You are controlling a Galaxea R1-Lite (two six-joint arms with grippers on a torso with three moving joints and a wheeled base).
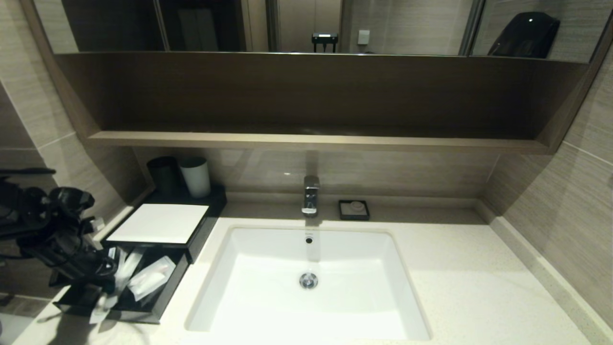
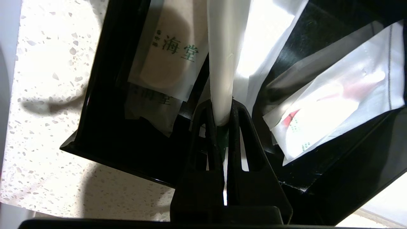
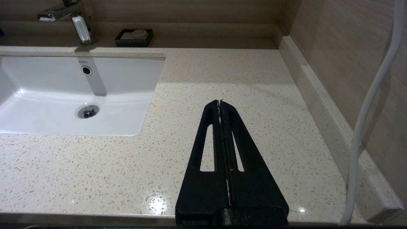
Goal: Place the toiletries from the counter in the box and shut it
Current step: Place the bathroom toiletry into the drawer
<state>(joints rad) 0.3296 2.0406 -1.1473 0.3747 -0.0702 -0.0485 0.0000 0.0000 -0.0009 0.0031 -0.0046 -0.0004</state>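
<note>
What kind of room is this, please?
Most likely a hotel bathroom: a white sink with a tap in a stone counter, a soap dish, and wrapped toiletries in a black box.

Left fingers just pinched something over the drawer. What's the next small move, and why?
Probably lift the long packet slightly and lay it flat in the drawer: the left gripper is shut on its end, and it stands up over the other packets.

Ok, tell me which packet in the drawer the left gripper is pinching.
The long white packet, clamped at its end by the left gripper; the green-lettered packet and red-marked packet lie free alongside.
</note>
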